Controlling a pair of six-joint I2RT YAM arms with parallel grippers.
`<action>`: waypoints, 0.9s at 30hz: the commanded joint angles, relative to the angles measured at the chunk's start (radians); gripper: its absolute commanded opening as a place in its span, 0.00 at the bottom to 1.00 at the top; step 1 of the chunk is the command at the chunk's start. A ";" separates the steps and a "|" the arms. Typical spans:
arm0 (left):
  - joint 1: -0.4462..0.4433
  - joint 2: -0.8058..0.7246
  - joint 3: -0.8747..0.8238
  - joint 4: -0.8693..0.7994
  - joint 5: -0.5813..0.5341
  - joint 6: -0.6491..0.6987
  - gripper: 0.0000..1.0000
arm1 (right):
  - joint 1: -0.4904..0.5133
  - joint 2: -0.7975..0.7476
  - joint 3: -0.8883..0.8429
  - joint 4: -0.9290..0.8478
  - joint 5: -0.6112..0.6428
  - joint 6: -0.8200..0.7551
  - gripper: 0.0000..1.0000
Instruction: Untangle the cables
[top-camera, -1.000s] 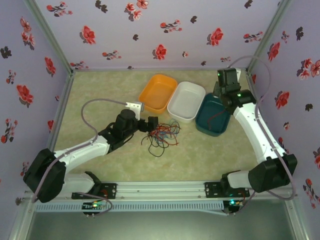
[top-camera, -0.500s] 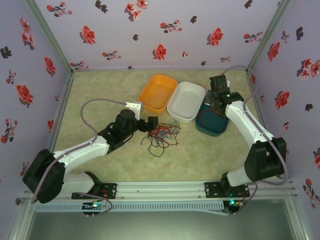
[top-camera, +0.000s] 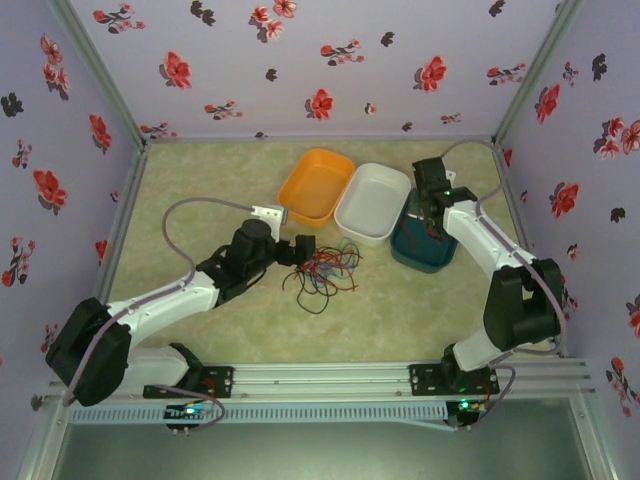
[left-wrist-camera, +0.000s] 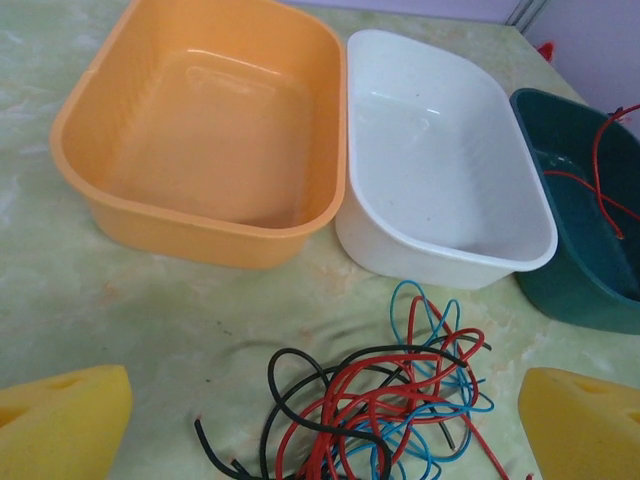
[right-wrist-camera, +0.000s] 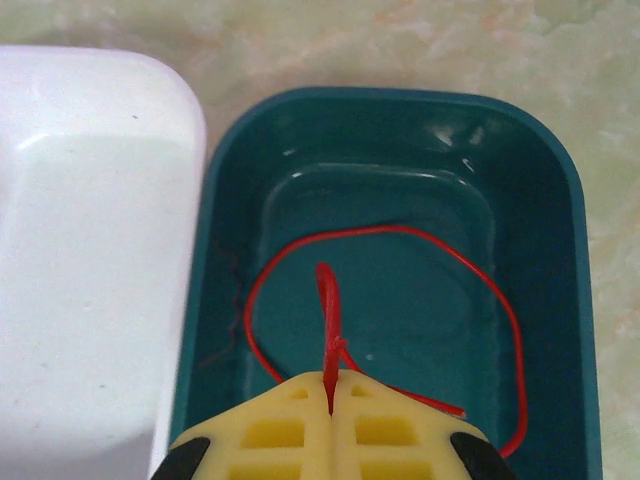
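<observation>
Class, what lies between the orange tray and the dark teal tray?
The white tray, empty, lies between the orange tray and the dark teal tray, as the top view and the left wrist view show.

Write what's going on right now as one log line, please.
right claw: shut on red cable, over teal tray | left claw: open, beside tangle | tangle: red, black, blue cables on table
</observation>
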 joint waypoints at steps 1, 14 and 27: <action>-0.002 0.005 0.030 -0.013 -0.019 0.026 1.00 | -0.007 0.020 -0.032 0.036 0.057 0.025 0.00; 0.003 0.031 0.081 -0.109 -0.063 -0.014 1.00 | 0.001 0.122 -0.081 0.104 -0.004 0.034 0.09; 0.018 0.040 0.098 -0.163 -0.074 -0.065 1.00 | 0.009 0.139 -0.081 0.113 -0.093 0.068 0.27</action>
